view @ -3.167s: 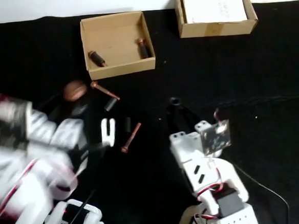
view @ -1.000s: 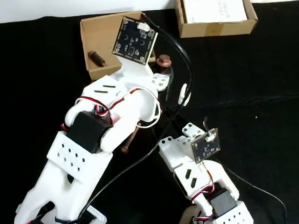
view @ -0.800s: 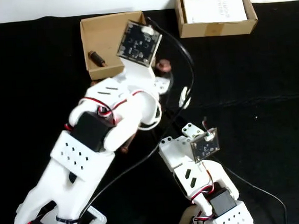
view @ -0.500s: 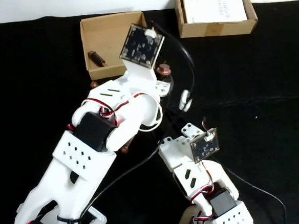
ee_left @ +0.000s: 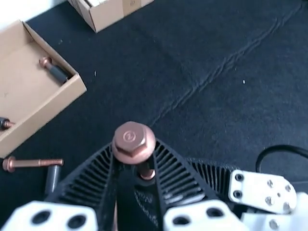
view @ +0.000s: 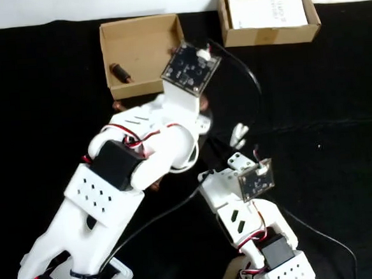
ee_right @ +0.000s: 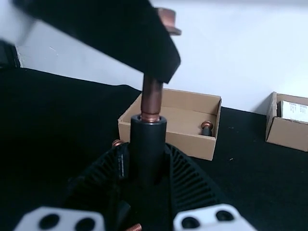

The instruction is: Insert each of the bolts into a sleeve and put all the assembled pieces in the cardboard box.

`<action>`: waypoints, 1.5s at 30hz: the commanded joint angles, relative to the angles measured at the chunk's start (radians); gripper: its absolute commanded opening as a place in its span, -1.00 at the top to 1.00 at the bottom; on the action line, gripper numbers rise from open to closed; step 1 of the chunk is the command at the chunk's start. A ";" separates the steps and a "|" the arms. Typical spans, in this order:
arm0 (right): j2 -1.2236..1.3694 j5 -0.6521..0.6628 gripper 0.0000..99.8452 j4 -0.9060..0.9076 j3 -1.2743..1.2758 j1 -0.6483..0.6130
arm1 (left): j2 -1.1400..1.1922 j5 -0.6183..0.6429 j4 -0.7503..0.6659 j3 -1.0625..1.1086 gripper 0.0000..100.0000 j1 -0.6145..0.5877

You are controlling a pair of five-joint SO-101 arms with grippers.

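Right wrist view: bolt meets sleeve

We have our right hand [ee_right: 147, 161] closed around an upright black sleeve [ee_right: 148, 139]. Directly above it, our left hand [ee_left: 134, 156] pinches a copper bolt [ee_left: 134, 140], its tip at the sleeve's mouth. Beyond both hands sits the cardboard box [ee_left: 21, 77], two assembled pieces [ee_left: 54, 71] inside.

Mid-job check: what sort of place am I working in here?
Probably a lab or hobby bench: a black-cloth tabletop, a plain white wall behind, a cardboard box, and the left gripper holding a bolt at the sleeve in the right gripper.
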 commanded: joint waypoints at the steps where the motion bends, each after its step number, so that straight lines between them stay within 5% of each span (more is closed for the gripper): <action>1: -0.012 -0.009 0.98 -0.024 0.004 0.024 | -0.005 -0.012 0.046 -0.054 0.96 0.001; 11: -0.012 -0.009 0.98 -0.024 0.004 0.024 | -0.012 -0.003 0.080 -0.058 0.72 0.008; 15: -0.012 -0.009 0.98 -0.024 0.005 0.024 | -0.012 0.123 0.095 -0.082 0.63 0.004; 21: -0.001 -0.009 0.99 -0.024 -0.002 0.025 | -0.013 0.149 0.242 -0.272 0.61 -0.061; 30: 0.170 -0.094 0.99 -0.079 -0.136 0.074 | -0.033 -0.192 0.528 -0.489 0.97 -0.223; 36: 0.581 -0.163 0.99 -0.142 -0.423 0.074 | -0.237 -0.199 0.525 -0.295 0.98 -0.354; 45: 1.283 -0.086 0.99 -0.371 -0.832 0.074 | -0.561 -0.199 0.359 0.320 0.98 -0.615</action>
